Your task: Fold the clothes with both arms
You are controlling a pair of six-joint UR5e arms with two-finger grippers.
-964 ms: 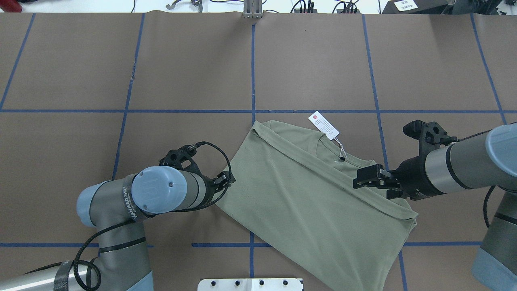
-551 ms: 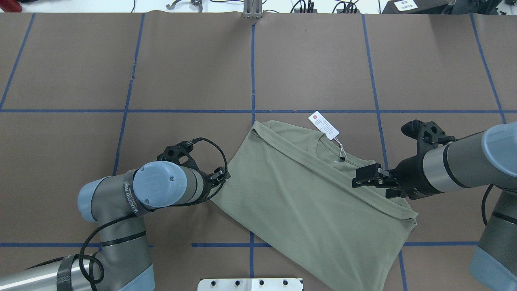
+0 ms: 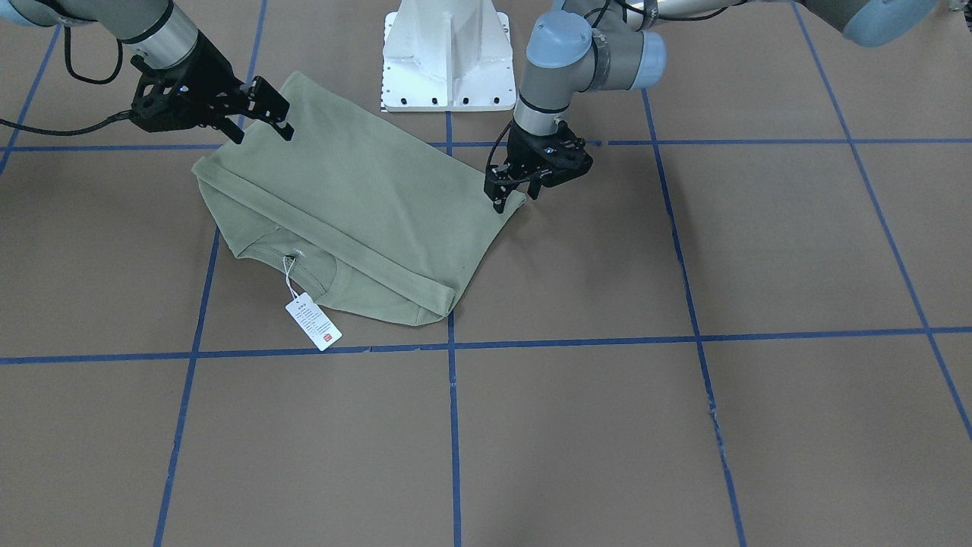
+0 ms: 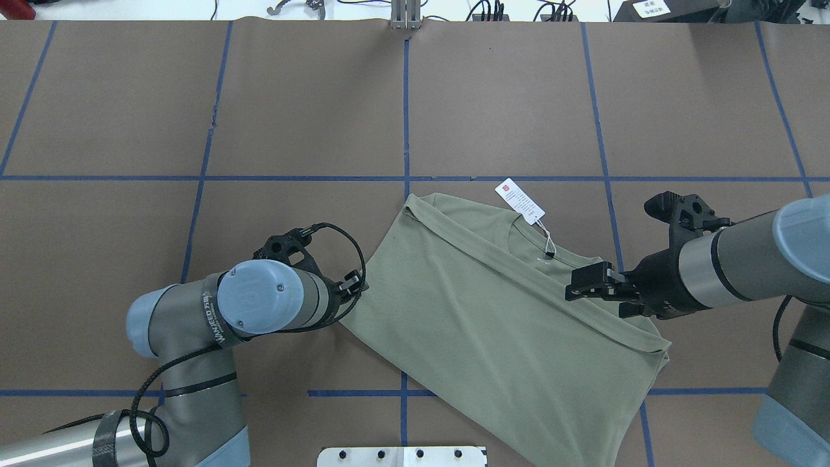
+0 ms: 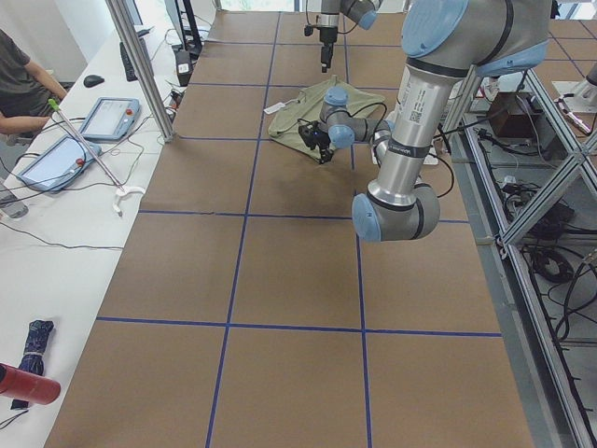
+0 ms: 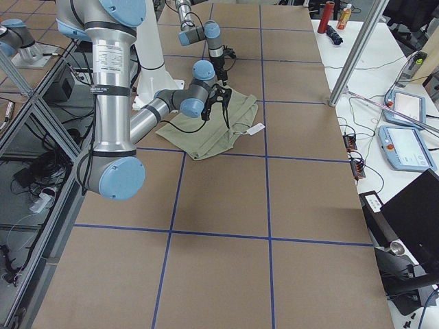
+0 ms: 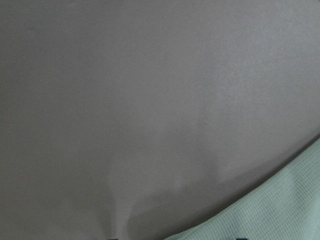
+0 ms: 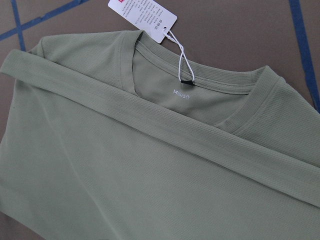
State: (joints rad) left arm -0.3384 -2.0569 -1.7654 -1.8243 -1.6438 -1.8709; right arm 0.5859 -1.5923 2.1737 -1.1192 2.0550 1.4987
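Note:
The clothes, one pale sage-green shirt, lie folded flat near the table's middle, with a sleeve band across the chest. A white hang tag hangs from the ribbed collar. My left gripper is down at the shirt's left side edge. It is open, with the cloth corner between its fingers. The left wrist view shows mostly table, with that edge of the shirt at lower right. My right gripper hovers open well above the shirt's right shoulder, holding nothing.
The brown table cover carries a blue tape grid. The white pedestal base stands close behind the shirt. A side bench with tablets and a seated person runs along the far side.
My left gripper has shifted a little to the left along the shirt's edge, but that edge has not moved with it. The right gripper has barely moved.

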